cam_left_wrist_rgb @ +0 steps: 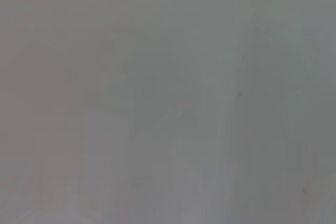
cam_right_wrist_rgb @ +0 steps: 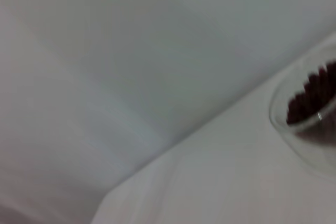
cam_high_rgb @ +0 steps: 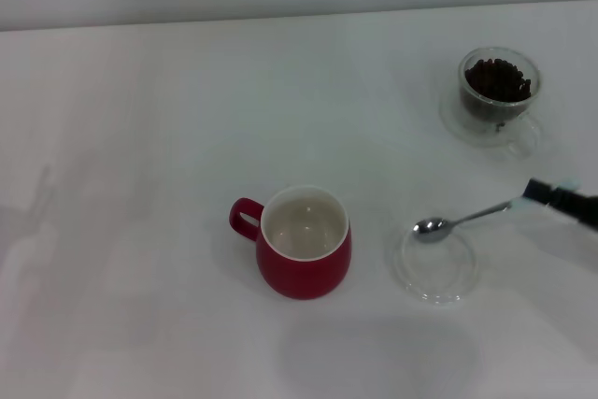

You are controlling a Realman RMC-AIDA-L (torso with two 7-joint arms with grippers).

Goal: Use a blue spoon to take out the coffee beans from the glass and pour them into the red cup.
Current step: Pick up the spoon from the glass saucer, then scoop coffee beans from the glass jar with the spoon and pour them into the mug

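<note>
The red cup (cam_high_rgb: 306, 259), white inside and holding nothing, stands upright mid-table with its handle pointing left. At the far right the glass (cam_high_rgb: 486, 115) holds the coffee beans (cam_high_rgb: 498, 78). My right gripper (cam_high_rgb: 553, 196) reaches in from the right edge and is shut on the pale handle of the blue spoon (cam_high_rgb: 467, 218). The spoon's metal bowl holds no beans and hangs over the rim of a flat clear dish. In the right wrist view the glass (cam_right_wrist_rgb: 279, 125) and its beans (cam_right_wrist_rgb: 311, 94) show at the edge. My left gripper is out of sight.
A flat clear glass dish (cam_high_rgb: 435, 276) lies right of the red cup, under the spoon's bowl. The table (cam_high_rgb: 140, 137) is white with a pale wall behind it. The left wrist view shows only a plain grey surface.
</note>
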